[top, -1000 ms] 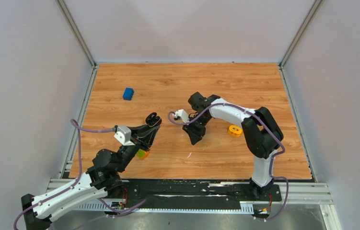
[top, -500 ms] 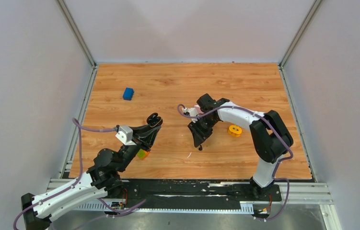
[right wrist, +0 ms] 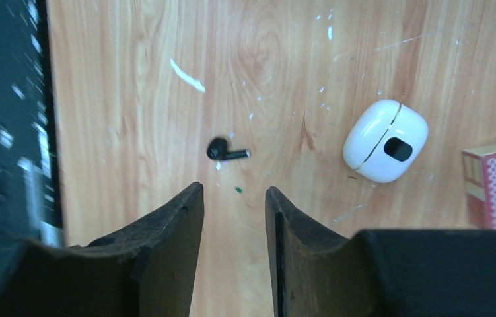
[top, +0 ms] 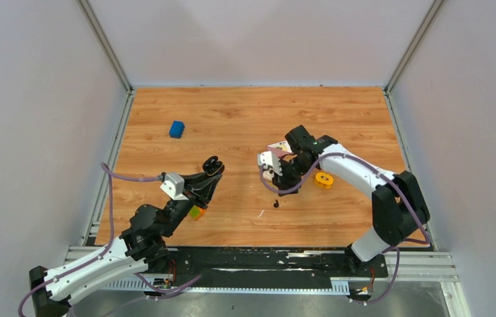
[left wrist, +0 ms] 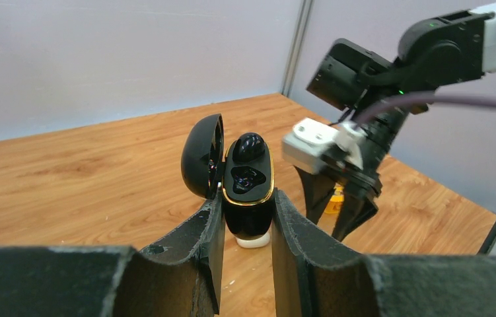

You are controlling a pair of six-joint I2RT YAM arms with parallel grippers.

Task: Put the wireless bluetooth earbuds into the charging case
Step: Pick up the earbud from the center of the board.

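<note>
Left wrist view, what's that hand got?
>> My left gripper (left wrist: pixel 248 199) is clamped tight on the black charging case (left wrist: pixel 250 223), lid open, one seated earbud (left wrist: pixel 248 146) inside.

And the right?
>> My right gripper (right wrist: pixel 233 191) hangs partly open, holding nothing. The loose earbud (right wrist: pixel 222 150) lies on the wooden table (right wrist: pixel 133 99) just ahead of my jaws, white pod (right wrist: pixel 385 140) nearby.

Left claw (left wrist: pixel 248 206) tight, right claw (right wrist: pixel 233 191) ajar

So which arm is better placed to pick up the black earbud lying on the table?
Right. The right gripper hangs open near the earbud; the left gripper clamps the open charging case.
</note>
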